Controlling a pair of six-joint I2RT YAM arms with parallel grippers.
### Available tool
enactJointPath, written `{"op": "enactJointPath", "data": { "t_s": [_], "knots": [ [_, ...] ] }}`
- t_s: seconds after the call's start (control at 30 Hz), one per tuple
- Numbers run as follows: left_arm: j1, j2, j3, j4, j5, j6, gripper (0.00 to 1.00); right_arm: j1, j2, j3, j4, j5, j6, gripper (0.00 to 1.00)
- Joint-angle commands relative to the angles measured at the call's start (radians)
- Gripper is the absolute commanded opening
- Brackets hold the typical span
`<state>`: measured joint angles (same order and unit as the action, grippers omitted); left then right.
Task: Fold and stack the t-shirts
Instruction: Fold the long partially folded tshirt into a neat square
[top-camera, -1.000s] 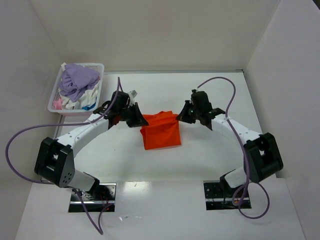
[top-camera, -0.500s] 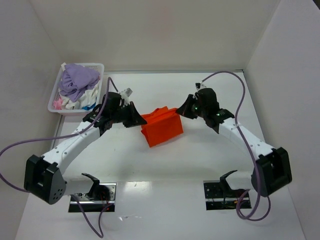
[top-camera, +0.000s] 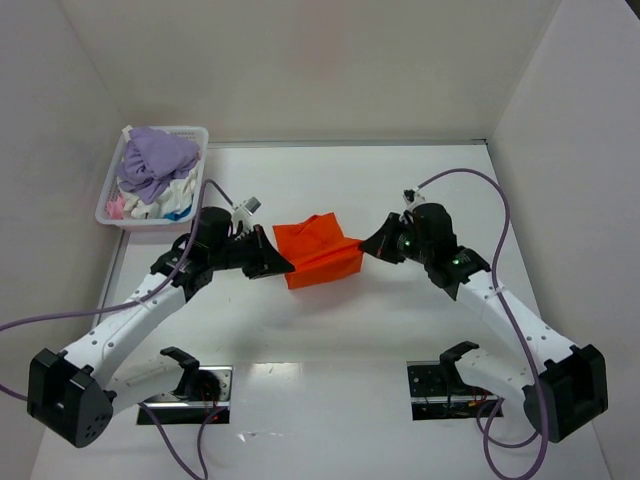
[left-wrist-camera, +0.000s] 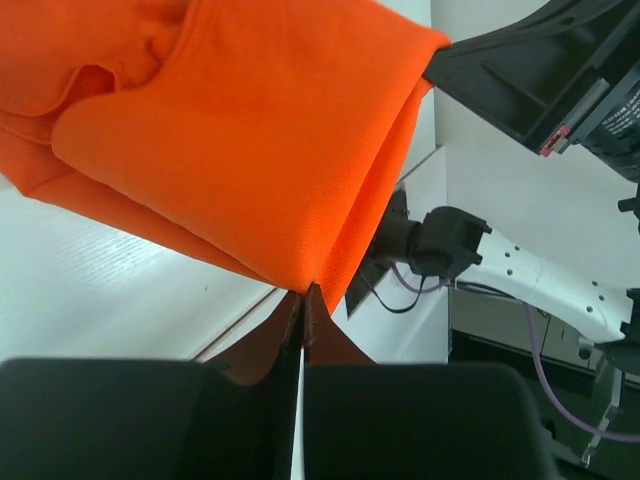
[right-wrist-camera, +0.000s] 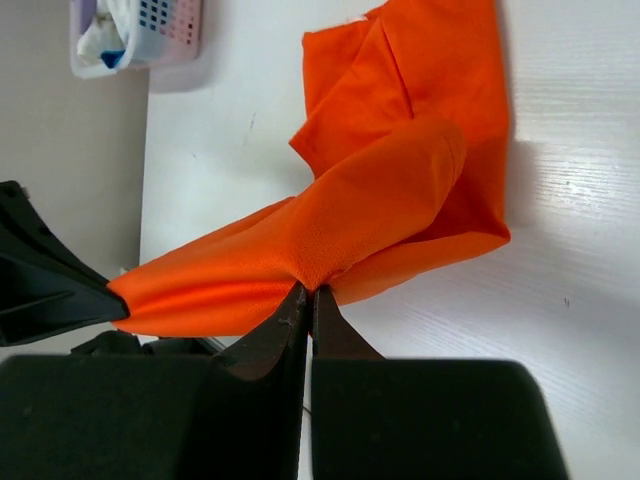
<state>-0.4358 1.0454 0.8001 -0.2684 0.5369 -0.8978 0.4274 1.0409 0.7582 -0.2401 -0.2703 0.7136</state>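
Orange t-shirt (top-camera: 318, 252) bunched, folded double, pinched at both ends.

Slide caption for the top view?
Left gripper and right gripper pinch opposite edges of the orange t-shirt; basket of clothes at far left.

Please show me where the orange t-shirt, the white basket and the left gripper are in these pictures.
orange t-shirt (top-camera: 318, 252), top view, the middle of the cloth.
white basket (top-camera: 107, 192), top view, its left wall.
left gripper (left-wrist-camera: 302, 298), left wrist view, between the shut fingertips pinching the shirt's edge.
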Motion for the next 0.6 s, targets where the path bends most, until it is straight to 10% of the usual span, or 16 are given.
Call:
{"op": "enactJointPath", "data": {
  "t_s": [0.0, 0.57],
  "knots": [
    [-0.015, -0.002, 0.011, -0.009, 0.069, -0.016, 0.0, -0.012, -0.042, -0.025, -0.002, 0.077, -0.005, 0.0],
    [-0.015, -0.162, -0.118, 0.074, -0.212, -0.457, 0.0, -0.012, 0.251, 0.122, 0.08, 0.118, -0.08, 0.0]
  ]
}}
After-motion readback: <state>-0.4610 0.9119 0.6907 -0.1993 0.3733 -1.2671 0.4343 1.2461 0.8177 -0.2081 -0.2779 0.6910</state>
